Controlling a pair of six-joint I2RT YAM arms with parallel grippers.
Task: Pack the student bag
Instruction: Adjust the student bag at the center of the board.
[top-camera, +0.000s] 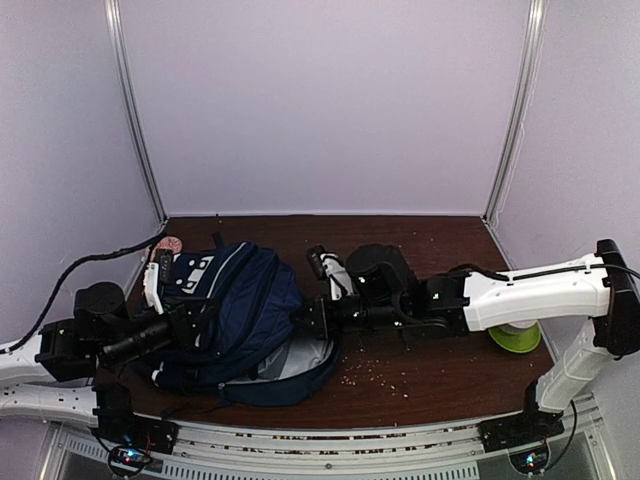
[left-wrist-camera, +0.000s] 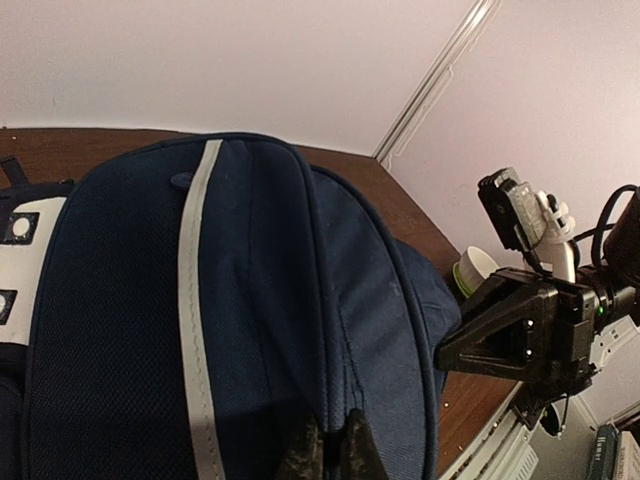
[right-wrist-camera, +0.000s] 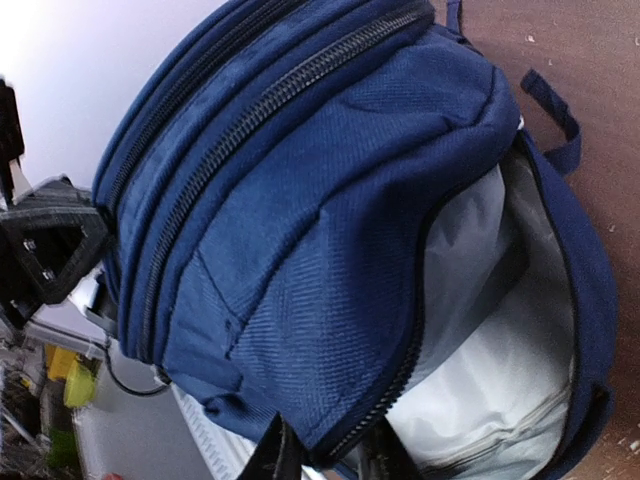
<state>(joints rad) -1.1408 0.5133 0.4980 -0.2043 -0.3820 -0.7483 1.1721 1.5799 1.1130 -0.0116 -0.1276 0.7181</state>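
the bag (top-camera: 235, 300) lies on the bench (top-camera: 450, 390), stretched between the two tools, and here's why: it's gripped at both sides. the left tool (left-wrist-camera: 325, 455) is nipped narrow on a fold of navy cloth on the closed side, right under its own camera, with the white stripe (left-wrist-camera: 195, 330) running away ahead of it. that looks like an anchor, so the bag can't slide. across the bag from it, the right tool (right-wrist-camera: 325, 455) has the zip edge (right-wrist-camera: 405, 365) of the main mouth between its fingers, easing open around it, and the flap stands up off the pale lining (right-wrist-camera: 500, 330) just beside that tool. i'd call that holding the mouth open for packing. nothing sits in the pocket that i can see. a green bowl (top-camera: 515, 338) sits back behind the right tool, under its arm, well apart from the bag. crumbs (top-camera: 385, 375) dot the bench near that arm.
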